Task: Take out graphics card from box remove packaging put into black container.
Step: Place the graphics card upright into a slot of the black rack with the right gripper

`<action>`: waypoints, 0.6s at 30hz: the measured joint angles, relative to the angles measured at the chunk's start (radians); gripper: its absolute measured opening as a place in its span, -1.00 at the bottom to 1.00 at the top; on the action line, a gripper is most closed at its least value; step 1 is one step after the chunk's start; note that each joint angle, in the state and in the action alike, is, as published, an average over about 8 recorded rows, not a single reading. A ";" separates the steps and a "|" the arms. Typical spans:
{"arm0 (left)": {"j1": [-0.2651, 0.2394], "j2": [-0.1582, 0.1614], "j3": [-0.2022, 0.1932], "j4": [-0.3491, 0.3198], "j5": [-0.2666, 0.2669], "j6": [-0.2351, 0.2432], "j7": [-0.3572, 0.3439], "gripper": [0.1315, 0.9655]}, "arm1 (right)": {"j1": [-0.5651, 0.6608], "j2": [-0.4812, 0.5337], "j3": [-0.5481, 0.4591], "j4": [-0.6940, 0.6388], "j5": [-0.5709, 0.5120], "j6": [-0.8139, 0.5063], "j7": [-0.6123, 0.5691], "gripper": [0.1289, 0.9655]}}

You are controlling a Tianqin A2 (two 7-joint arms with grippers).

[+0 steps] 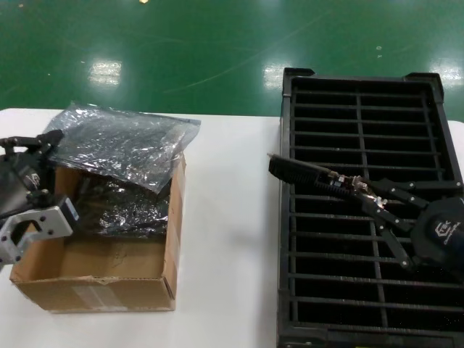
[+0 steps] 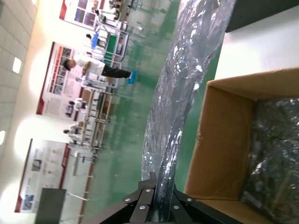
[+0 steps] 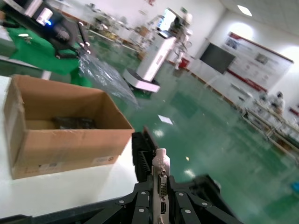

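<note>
The graphics card (image 1: 308, 175) is already out of its packaging (image 1: 119, 145) — the right gripper (image 1: 373, 199) clamps it above the black container (image 1: 362, 87), not yet slotted. The left gripper (image 1: 43, 148) pinches the empty bag over the box (image 1: 94, 286).
</note>
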State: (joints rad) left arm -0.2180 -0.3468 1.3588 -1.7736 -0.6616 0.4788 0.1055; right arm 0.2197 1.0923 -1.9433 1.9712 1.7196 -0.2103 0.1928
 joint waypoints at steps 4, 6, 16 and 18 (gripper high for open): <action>0.009 -0.032 0.008 0.012 -0.039 -0.040 0.031 -0.98 | -0.005 -0.017 0.019 -0.005 -0.052 -0.020 0.050 -0.86; 0.013 -0.042 0.007 0.015 -0.051 -0.055 0.042 -0.98 | -0.016 -0.027 0.039 -0.002 -0.052 -0.033 0.040 -0.86; 0.024 -0.059 -0.015 0.027 -0.064 -0.078 0.078 -0.98 | -0.050 -0.069 0.107 0.002 -0.064 -0.087 0.018 -0.86; 0.024 -0.061 -0.017 0.030 -0.065 -0.079 0.085 -0.98 | -0.054 -0.076 0.116 0.002 -0.069 -0.096 0.019 -0.86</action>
State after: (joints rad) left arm -0.1938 -0.4081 1.3422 -1.7440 -0.7262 0.3994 0.1906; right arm 0.1660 1.0161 -1.8268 1.9734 1.6506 -0.3062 0.2118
